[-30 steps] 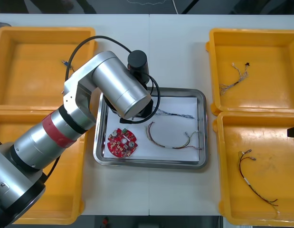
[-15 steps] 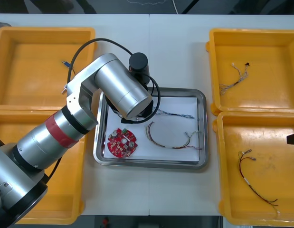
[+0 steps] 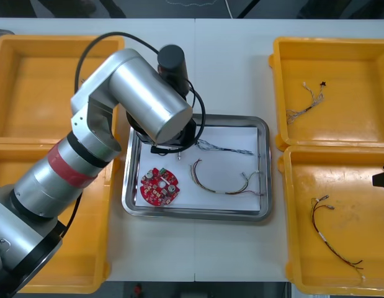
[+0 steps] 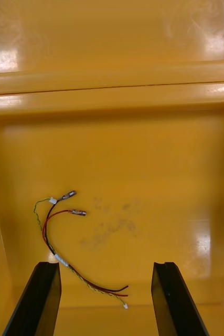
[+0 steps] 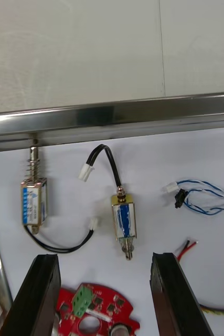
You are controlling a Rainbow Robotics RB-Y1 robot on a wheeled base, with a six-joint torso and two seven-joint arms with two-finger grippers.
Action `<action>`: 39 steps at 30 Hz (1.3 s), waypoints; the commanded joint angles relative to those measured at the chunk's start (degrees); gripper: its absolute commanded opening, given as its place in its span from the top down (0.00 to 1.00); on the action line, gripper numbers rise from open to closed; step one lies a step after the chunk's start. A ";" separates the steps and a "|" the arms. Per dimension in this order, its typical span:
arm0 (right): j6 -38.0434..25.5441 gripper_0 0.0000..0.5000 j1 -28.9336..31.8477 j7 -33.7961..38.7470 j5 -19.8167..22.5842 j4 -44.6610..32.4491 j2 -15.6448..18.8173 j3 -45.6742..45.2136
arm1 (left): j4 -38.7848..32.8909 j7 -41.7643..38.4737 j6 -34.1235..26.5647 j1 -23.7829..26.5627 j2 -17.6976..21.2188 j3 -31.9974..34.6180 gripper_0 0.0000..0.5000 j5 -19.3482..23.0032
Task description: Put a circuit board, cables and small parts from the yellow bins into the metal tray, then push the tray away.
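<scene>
The left gripper (image 5: 104,257) hung wide open over the metal tray (image 5: 112,115), its two black fingers (image 5: 41,294) well apart and holding nothing. Just beyond the fingertips, in line with the gap between them, one small metal part (image 5: 125,223) lay on the tray's white floor with a short black lead curling off it. A second small metal part (image 5: 34,202) lay beside it, toward the tray's corner and close to the shiny wall, its spring end nearly touching the rim. On the other side of the first part lay the blue and white cable (image 5: 206,197), apart from both parts. Below the gripper, between the fingers, was the edge of the red circuit board (image 5: 96,315), flat on the tray floor; from the front view it sat in the tray's near left corner, with the red and yellow cable (image 3: 223,180) looped just beside it toward the right. The tray stood on the light surface (image 3: 229,68) between the bins. The right gripper (image 4: 106,265) was parked at the far right, its fingers also spread wide with nothing between them, over the near right yellow bin (image 3: 303,261), where a loose cable (image 4: 59,231) lay on the floor. The far right yellow bin (image 3: 285,62) held another thin cable (image 3: 309,99).
</scene>
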State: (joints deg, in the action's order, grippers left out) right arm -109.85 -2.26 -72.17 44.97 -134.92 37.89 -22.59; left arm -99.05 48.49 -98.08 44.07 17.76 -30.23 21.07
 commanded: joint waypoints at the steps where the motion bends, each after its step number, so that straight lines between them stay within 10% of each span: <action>1: -0.15 0.00 0.50 0.53 0.82 -4.04 3.42 1.85 | -8.79 1.26 -5.98 -0.83 0.17 8.61 0.00 1.96; 23: -0.15 0.00 -18.66 0.62 6.80 -6.06 5.35 28.39 | -26.72 21.47 -11.92 -15.24 20.56 37.62 0.00 20.85; 39: -0.15 0.00 -37.91 -2.01 -3.04 2.55 -5.28 61.97 | -26.81 21.21 -11.92 -26.84 30.67 45.00 0.00 29.46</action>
State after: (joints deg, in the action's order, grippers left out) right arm -109.85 -35.38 -72.18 43.14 -134.71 36.19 34.56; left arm -123.99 66.97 -109.64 19.74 44.85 12.02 49.01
